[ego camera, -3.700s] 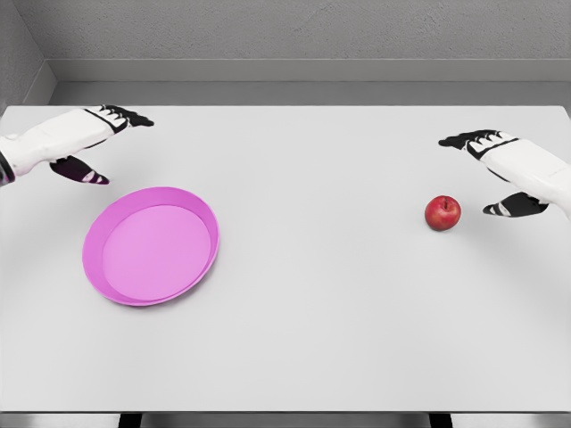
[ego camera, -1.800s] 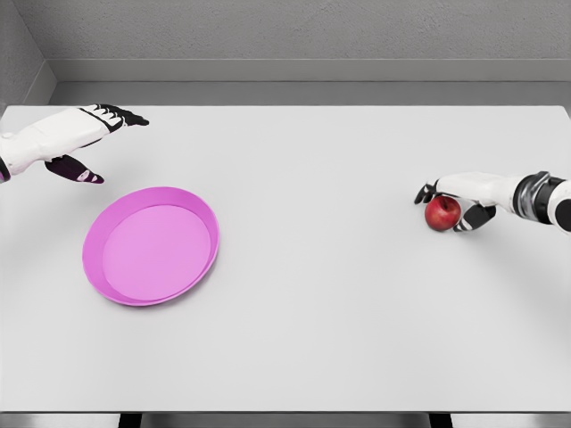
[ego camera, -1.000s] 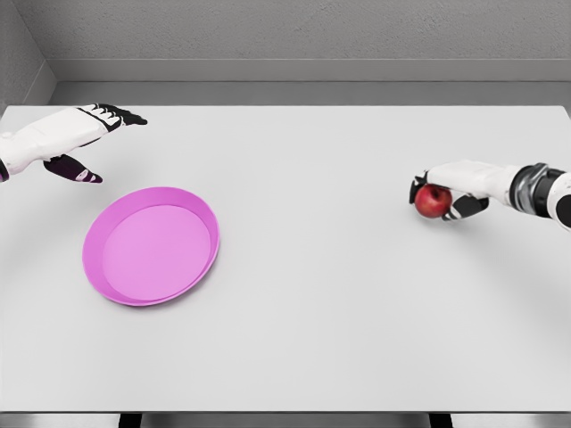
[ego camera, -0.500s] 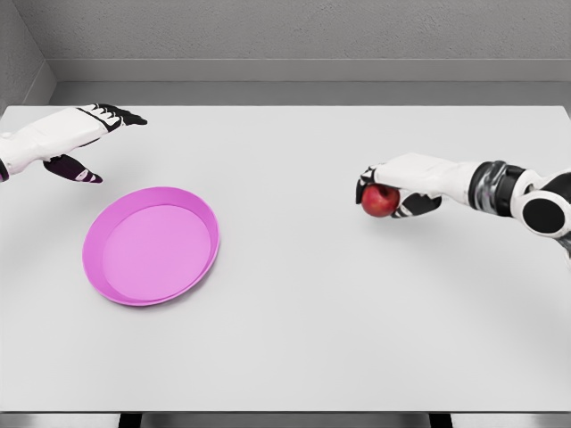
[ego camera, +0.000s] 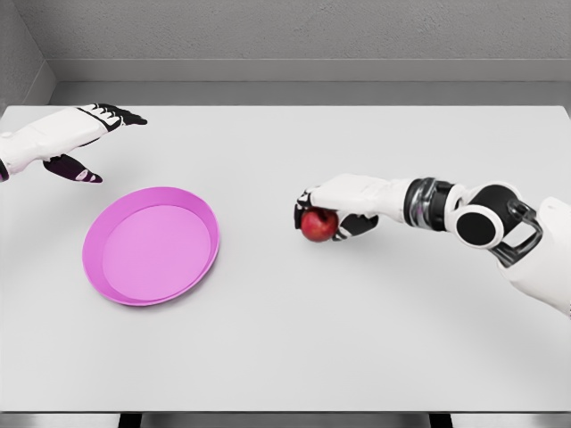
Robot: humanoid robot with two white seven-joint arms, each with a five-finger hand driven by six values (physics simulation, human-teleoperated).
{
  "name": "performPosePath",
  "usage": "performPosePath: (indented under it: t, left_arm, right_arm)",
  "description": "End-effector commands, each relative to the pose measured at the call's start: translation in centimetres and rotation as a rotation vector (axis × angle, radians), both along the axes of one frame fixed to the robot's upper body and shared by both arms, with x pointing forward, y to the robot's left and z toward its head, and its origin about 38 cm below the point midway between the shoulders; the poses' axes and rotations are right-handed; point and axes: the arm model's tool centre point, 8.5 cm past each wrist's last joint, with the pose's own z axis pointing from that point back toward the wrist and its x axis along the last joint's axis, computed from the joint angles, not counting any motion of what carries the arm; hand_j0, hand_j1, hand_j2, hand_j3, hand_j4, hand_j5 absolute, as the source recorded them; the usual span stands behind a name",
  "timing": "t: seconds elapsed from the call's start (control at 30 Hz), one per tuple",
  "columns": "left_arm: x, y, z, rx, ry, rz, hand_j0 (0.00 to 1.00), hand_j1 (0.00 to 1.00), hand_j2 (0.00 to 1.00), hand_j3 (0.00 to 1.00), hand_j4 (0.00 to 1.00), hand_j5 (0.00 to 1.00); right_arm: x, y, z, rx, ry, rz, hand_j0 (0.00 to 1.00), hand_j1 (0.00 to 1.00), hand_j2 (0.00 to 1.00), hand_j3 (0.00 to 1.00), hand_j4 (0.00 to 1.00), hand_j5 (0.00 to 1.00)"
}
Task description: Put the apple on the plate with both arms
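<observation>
A red apple (ego camera: 318,225) is held near the middle of the white table (ego camera: 285,339), with my right hand (ego camera: 328,205) shut on it from above. The right arm reaches in from the right edge. A pink plate (ego camera: 151,245) lies on the table's left side, well left of the apple. Beyond the plate's far left rim hovers my left hand (ego camera: 87,141), open, with its fingers spread and nothing in them.
A grey wall runs along the table's far edge. The table's front edge crosses the bottom of the view.
My right hand closed on the apple at the right side and has carried it leftward to near the table's middle. The left hand has hardly moved.
</observation>
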Motion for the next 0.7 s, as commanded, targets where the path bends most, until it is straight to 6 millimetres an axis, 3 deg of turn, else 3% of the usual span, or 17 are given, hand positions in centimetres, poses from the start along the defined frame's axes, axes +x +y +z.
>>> performPosePath:
  t: [0.0, 0.2, 0.23, 0.27, 0.3, 0.57, 0.6, 0.67]
  left_arm:
    - [0.0, 0.0, 0.1, -0.006, -0.001, 0.002, 1.0, 1.0, 1.0, 1.0, 1.0, 1.0]
    - [0.0, 0.0, 0.1, -0.006, -0.001, 0.002, 1.0, 1.0, 1.0, 1.0, 1.0, 1.0]
    - [0.0, 0.0, 0.0, -0.006, 0.0, 0.002, 1.0, 1.0, 1.0, 1.0, 1.0, 1.0]
    - [0.0, 0.0, 0.0, -0.006, 0.0, 0.002, 1.0, 1.0, 1.0, 1.0, 1.0, 1.0]
    - [0.0, 0.0, 0.0, -0.006, 0.0, 0.002, 1.0, 1.0, 1.0, 1.0, 1.0, 1.0]
    - [0.0, 0.0, 0.0, -0.006, 0.0, 0.002, 1.0, 1.0, 1.0, 1.0, 1.0, 1.0]
    - [0.0, 0.0, 0.0, -0.006, 0.0, 0.002, 1.0, 1.0, 1.0, 1.0, 1.0, 1.0]
    - [0.0, 0.0, 0.0, -0.006, 0.0, 0.002, 1.0, 1.0, 1.0, 1.0, 1.0, 1.0]
  right_arm:
    - [-0.4, 0.8, -0.6, -0.002, 0.015, 0.022, 0.55, 0.55, 0.55, 0.55, 0.55, 0.55]
    - [-0.5, 1.5, -0.6, -0.002, 0.018, 0.033, 0.56, 0.56, 0.56, 0.56, 0.56, 0.56]
    - [-0.5, 1.4, -0.6, -0.003, 0.019, 0.029, 0.63, 0.63, 0.63, 0.63, 0.63, 0.63]
    - [-0.5, 1.4, -0.6, -0.003, 0.02, 0.027, 0.85, 0.85, 0.85, 0.85, 0.85, 0.85]
    - [-0.4, 1.4, -0.6, -0.003, 0.02, 0.026, 1.0, 1.0, 1.0, 1.0, 1.0, 1.0]
    - [-0.3, 0.9, -0.4, -0.006, 0.015, 0.016, 1.0, 1.0, 1.0, 1.0, 1.0, 1.0]
    - [-0.1, 0.5, -0.2, -0.01, 0.009, 0.006, 1.0, 1.0, 1.0, 1.0, 1.0, 1.0]
    - [0.9, -2.6, 1.4, -0.031, -0.034, -0.056, 1.0, 1.0, 1.0, 1.0, 1.0, 1.0]
